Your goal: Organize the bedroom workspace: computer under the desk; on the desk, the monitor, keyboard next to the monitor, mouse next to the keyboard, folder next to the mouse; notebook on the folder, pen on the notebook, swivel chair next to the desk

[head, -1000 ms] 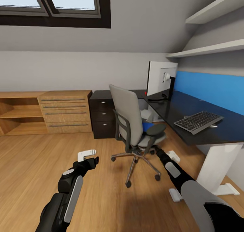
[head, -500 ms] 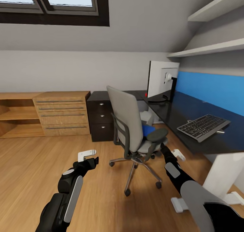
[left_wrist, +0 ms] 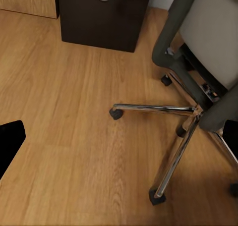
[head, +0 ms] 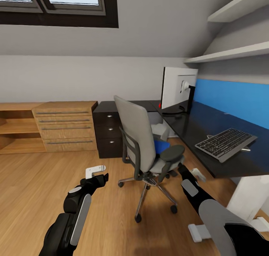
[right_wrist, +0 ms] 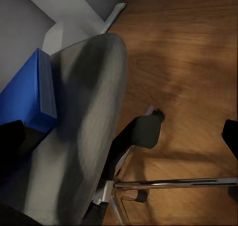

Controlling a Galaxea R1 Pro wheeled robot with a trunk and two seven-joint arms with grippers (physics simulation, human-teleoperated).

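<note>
The grey swivel chair (head: 139, 133) stands on the wood floor in front of the black-topped desk (head: 194, 125), its back towards me. A blue folder (head: 161, 145) lies on its seat, seen too in the right wrist view (right_wrist: 27, 94). On the desk stand the monitor (head: 178, 87) and the keyboard (head: 225, 143), with the thin white pen (head: 245, 149) beside the keyboard. A light grey case, likely the computer (head: 161, 128), shows under the desk. My right gripper (head: 191, 171) is open just below the chair's armrest (head: 172, 151). My left gripper (head: 98, 173) hangs open over the floor, left of the chair's base (left_wrist: 171, 112).
A light wooden dresser (head: 65, 124) and open shelves line the back wall. The black drawer unit (head: 107, 133) stands behind the chair. The desk's white leg (head: 243, 196) and foot (head: 200, 231) are close by my right arm. Something small and red (head: 160, 105) lies by the monitor.
The whole view has shifted: the chair and desk look closer, and the chair further left. My right gripper sits nearer the chair's armrest. The left arm holds the same pose.
</note>
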